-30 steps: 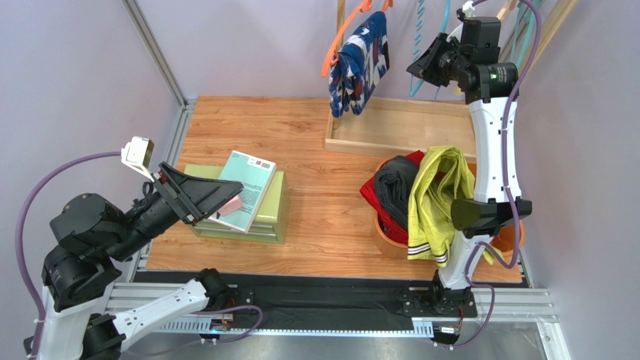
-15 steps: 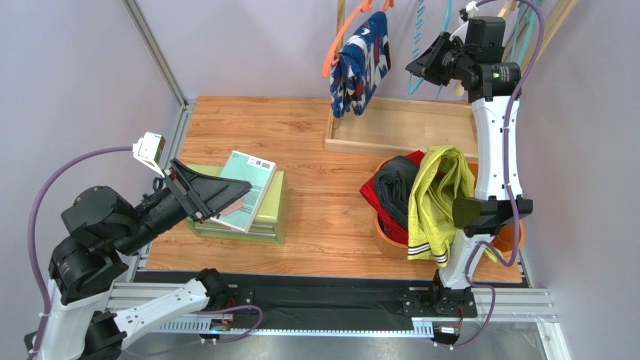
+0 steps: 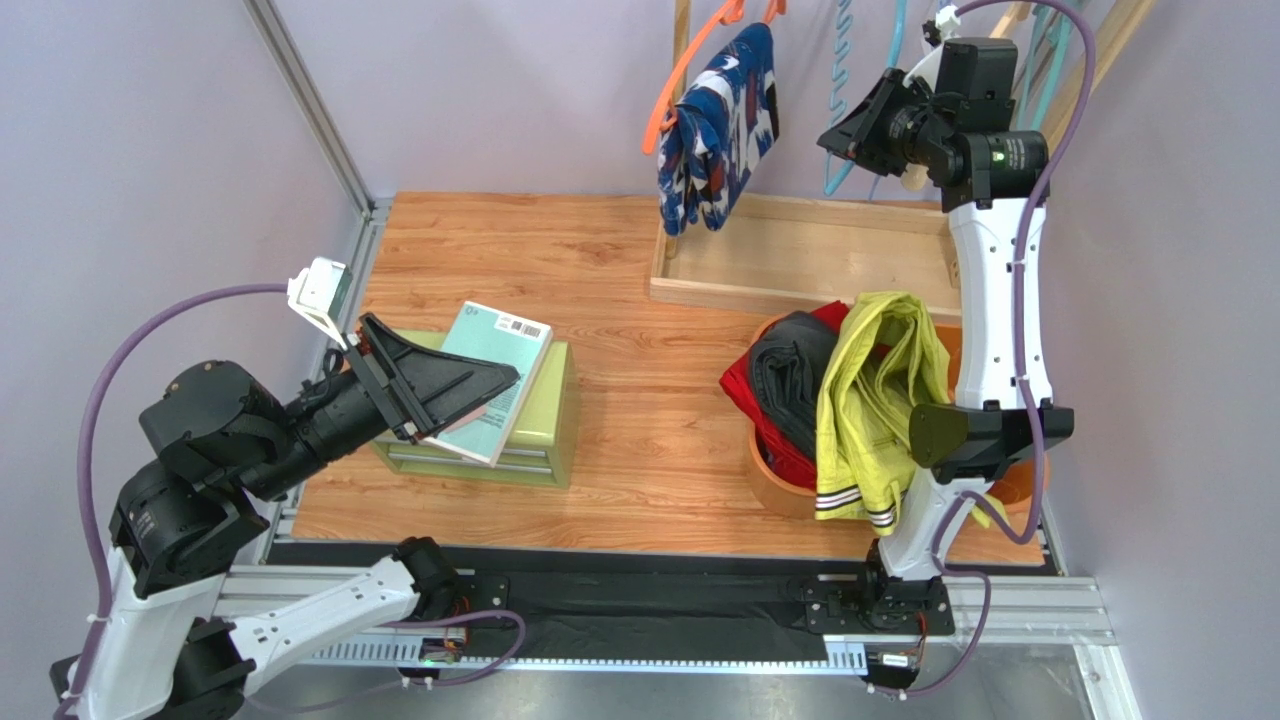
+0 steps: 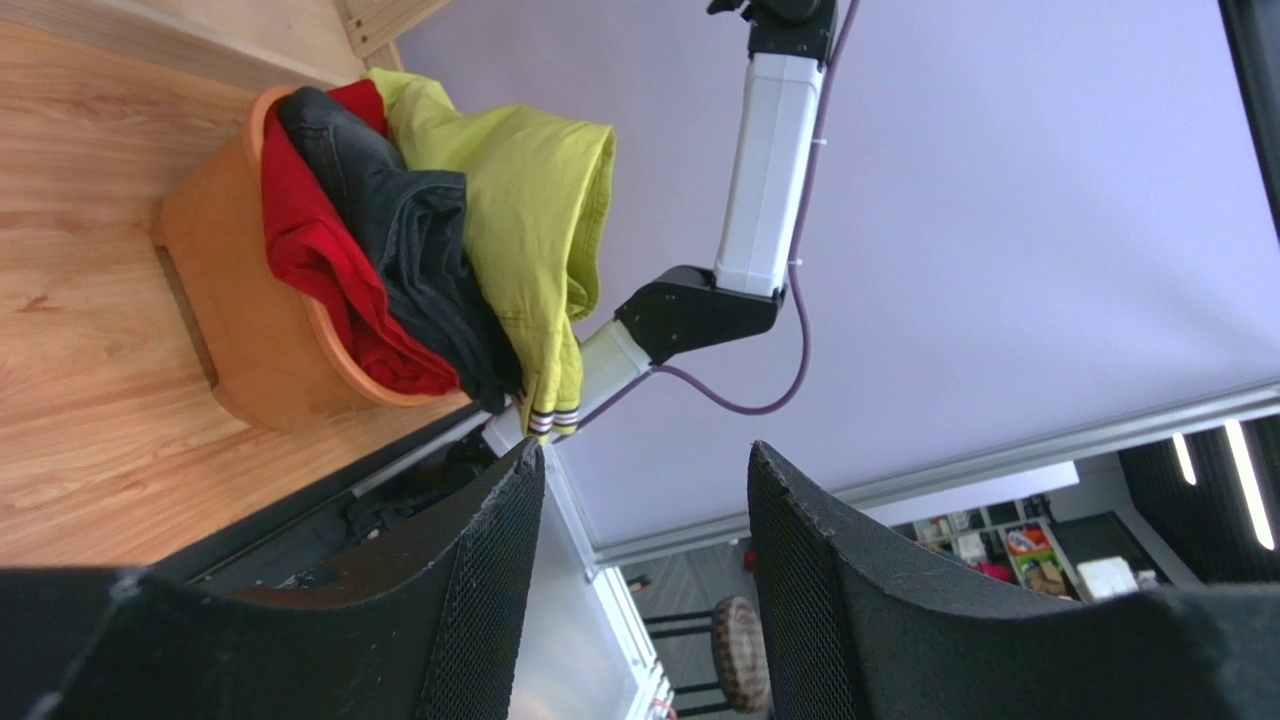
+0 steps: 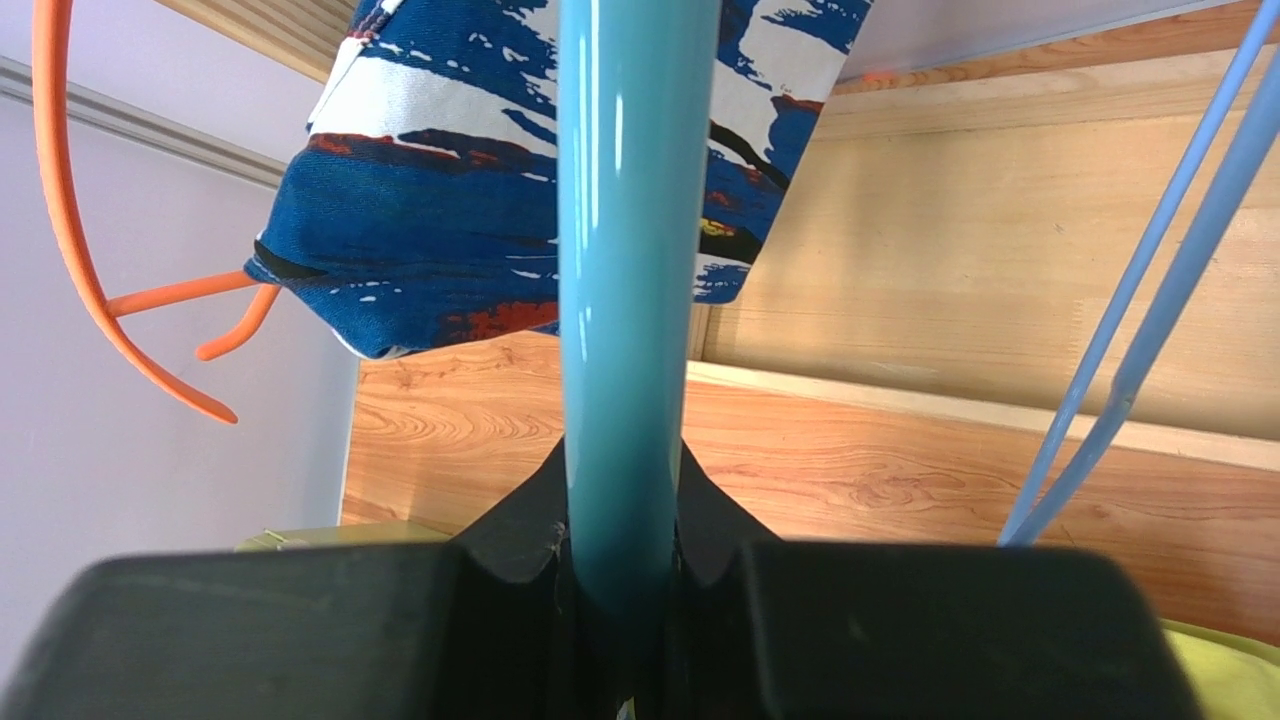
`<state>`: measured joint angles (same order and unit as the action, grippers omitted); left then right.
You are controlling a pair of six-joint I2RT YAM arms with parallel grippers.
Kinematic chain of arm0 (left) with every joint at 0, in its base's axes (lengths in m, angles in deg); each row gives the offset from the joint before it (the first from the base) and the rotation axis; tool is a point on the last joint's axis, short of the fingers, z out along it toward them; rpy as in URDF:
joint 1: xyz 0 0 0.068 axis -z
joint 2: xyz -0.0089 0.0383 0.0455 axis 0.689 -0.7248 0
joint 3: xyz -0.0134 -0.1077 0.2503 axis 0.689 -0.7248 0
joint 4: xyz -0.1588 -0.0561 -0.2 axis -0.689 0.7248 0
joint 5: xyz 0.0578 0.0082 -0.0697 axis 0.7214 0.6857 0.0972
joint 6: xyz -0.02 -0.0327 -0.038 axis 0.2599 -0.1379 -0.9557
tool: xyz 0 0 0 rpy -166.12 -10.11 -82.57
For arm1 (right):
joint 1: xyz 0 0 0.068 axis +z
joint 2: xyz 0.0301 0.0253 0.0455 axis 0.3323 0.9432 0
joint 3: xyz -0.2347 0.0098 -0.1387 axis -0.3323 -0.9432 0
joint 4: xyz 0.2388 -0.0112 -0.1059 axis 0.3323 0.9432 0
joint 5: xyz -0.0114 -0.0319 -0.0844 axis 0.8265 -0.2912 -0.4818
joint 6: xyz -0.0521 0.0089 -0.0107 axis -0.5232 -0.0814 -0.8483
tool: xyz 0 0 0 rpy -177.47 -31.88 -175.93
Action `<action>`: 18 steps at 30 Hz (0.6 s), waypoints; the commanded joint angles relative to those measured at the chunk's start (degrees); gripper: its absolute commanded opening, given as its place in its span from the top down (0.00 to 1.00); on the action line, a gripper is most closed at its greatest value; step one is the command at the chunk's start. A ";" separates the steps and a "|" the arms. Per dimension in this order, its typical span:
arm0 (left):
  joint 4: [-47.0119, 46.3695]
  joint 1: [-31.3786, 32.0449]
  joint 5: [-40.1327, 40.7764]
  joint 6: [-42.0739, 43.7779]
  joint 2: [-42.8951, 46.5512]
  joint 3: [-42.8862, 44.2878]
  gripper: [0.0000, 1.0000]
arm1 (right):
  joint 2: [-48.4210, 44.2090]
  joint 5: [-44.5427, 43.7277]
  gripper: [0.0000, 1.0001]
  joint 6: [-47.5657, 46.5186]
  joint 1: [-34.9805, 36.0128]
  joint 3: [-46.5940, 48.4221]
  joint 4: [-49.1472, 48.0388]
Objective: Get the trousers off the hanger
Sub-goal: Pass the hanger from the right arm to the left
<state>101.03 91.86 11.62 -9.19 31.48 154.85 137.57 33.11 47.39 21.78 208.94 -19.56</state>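
A wooden desk carries a basket at 4 o'clock, heaped with red, black and yellow-green trousers. At 12 o'clock the navy trousers hang over an orange hanger, their long axis dropping toward the desk. The right fingers are clamped on a bare teal hanger, and the navy pair lies just beside them at 9 o'clock, so this arm is the nearer. The left fingers, spread and empty, hover at 8 o'clock over what seems a book, well apart.
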 commanded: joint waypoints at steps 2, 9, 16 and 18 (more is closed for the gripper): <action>-2.48 0.11 -3.07 0.32 -1.06 -0.28 0.42 | 2.74 1.88 0.95 0.13 -0.52 4.05 3.58; -2.31 0.11 -4.29 1.38 -2.64 1.47 0.41 | 7.67 6.72 0.84 3.99 -1.23 7.14 -0.89; -1.43 0.11 -1.57 1.64 -1.93 2.08 0.41 | 8.46 11.37 0.77 10.32 -3.50 6.88 -7.57; -0.99 0.03 -2.97 2.08 -2.81 2.87 0.41 | 7.94 11.64 0.71 10.68 -3.60 6.26 -8.02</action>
<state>100.49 91.84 9.92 -8.80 29.52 155.16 143.32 42.79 53.82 20.14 215.28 -20.56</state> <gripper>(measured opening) 0.593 0.253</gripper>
